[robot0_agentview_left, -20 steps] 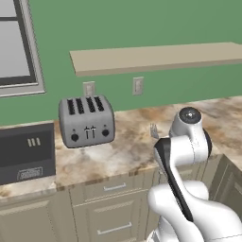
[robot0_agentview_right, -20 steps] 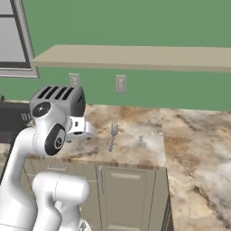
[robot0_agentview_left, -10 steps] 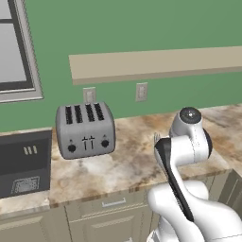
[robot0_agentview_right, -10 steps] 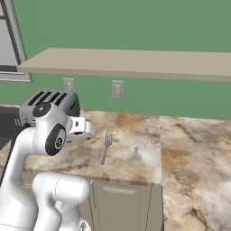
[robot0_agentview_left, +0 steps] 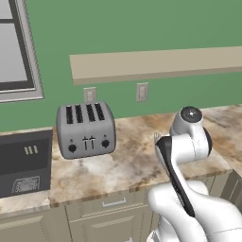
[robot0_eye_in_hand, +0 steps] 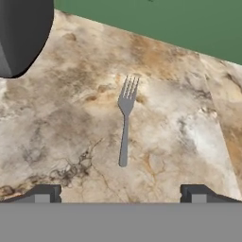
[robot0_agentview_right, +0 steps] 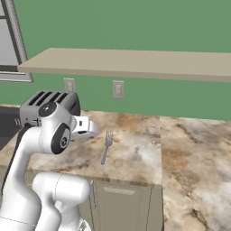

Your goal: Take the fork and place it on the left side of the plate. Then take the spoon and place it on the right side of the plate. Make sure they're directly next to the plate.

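The fork (robot0_eye_in_hand: 125, 124) lies flat on the marble counter (robot0_eye_in_hand: 71, 123), straight ahead of the pincer (robot0_eye_in_hand: 119, 193) and roughly centred between its two fingertips (robot0_eye_in_hand: 43, 193), which stand wide apart with nothing between them. Its tines point away from the pincer toward the green wall and its handle end is the nearer part. A toaster (robot0_agentview_right: 45, 106) stands off to the pincer's left, well apart from the fork. Being thin metal, the fork is likely light, stiff and rather slick, and it sits so low on the stone that the fingers would have little height to catch. The best hold is probably across the narrow handle near its middle, squeezing its two thin edges, with the tips brought down almost to the counter.
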